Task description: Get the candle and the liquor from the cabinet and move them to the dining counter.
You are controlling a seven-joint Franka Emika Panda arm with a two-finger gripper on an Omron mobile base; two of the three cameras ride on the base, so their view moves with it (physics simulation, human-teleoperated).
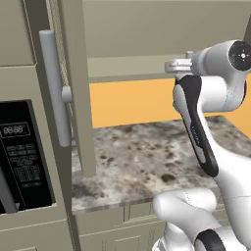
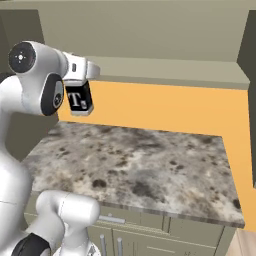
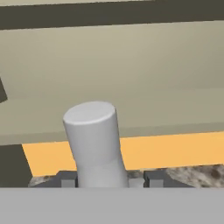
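My gripper (image 2: pixel 79 81) is shut on the liquor (image 2: pixel 79 100), a bottle whose black label with a white "T" hangs just under the hand, above the left end of the marble worktop. In the hand view the bottle's grey neck (image 3: pixel 94 140) rises between the two fingertips (image 3: pixel 66 179). In the left base view the hand (image 1: pixel 178 66) sits high at the right, partly behind the arm. The cabinet (image 2: pixel 165 67) stands open above, its door (image 1: pixel 76 98) swung out with a long grey bar handle (image 1: pixel 54 88). The candle and the dining counter are out of view.
A wall-backed marble worktop (image 1: pixel 147 157) lies under the bottle, with an orange wall (image 2: pixel 165 110) behind it. A black microwave panel (image 1: pixel 19 152) sits at the far left. Lower drawers (image 2: pixel 150 230) run beneath the worktop's front edge.
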